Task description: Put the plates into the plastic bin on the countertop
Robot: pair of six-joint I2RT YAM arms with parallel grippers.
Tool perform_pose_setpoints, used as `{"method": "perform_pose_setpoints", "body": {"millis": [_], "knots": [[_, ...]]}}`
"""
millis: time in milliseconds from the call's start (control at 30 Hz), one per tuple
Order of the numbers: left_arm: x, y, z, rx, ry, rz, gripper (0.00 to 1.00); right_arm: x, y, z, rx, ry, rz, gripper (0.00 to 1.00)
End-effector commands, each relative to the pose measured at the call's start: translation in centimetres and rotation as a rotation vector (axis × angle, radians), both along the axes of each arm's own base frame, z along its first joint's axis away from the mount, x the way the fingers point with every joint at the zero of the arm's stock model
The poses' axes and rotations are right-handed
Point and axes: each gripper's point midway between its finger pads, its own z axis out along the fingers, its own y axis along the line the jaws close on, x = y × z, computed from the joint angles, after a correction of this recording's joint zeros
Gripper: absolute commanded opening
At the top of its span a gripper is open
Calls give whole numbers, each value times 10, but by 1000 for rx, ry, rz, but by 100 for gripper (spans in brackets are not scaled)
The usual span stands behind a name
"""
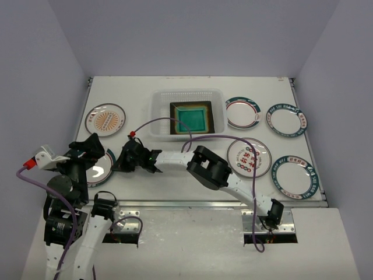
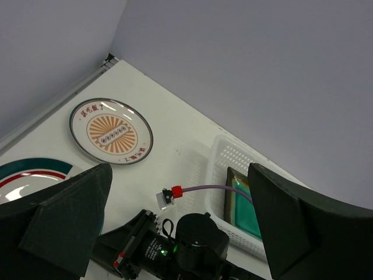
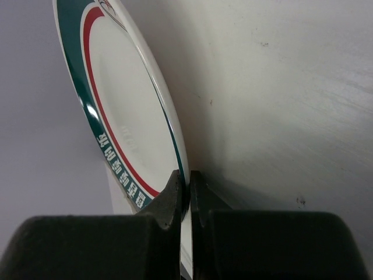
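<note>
Right hand [image 3: 187, 181] pinches the green-rimmed plate [image 3: 128, 116] by its rim, its only likely purchase; left hand [image 2: 179, 175] gapes.

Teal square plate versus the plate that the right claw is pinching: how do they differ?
The teal square plate is square, the green-rimmed plate round. The teal square plate is glazed teal with a dark border; the green-rimmed plate is white with green and red bands. The teal square plate lies in the plastic bin; the green-rimmed plate is outside it, its rim clamped by the right gripper. Both are glossy.
</note>
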Motion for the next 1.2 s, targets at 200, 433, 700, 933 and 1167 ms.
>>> {"method": "perform_pose_setpoints", "body": {"millis": [200,433,700,933,1167], "knots": [[4,-4,6,12,-24,-21,100,-8,-45,59,17,-135,-4,0],[-4,1,10,-1,-54,2,100,-20,-77,132,69,-257,21,0],[-16,9,15,-24,-91,41,100,-18,-105,183,60,-364,-4,0],[-15,8,14,-22,-83,37,100,16,-143,206,-30,-393,-126,0],[-8,4,10,-14,-60,19,100,67,-212,239,-65,-422,-279,0]]}}
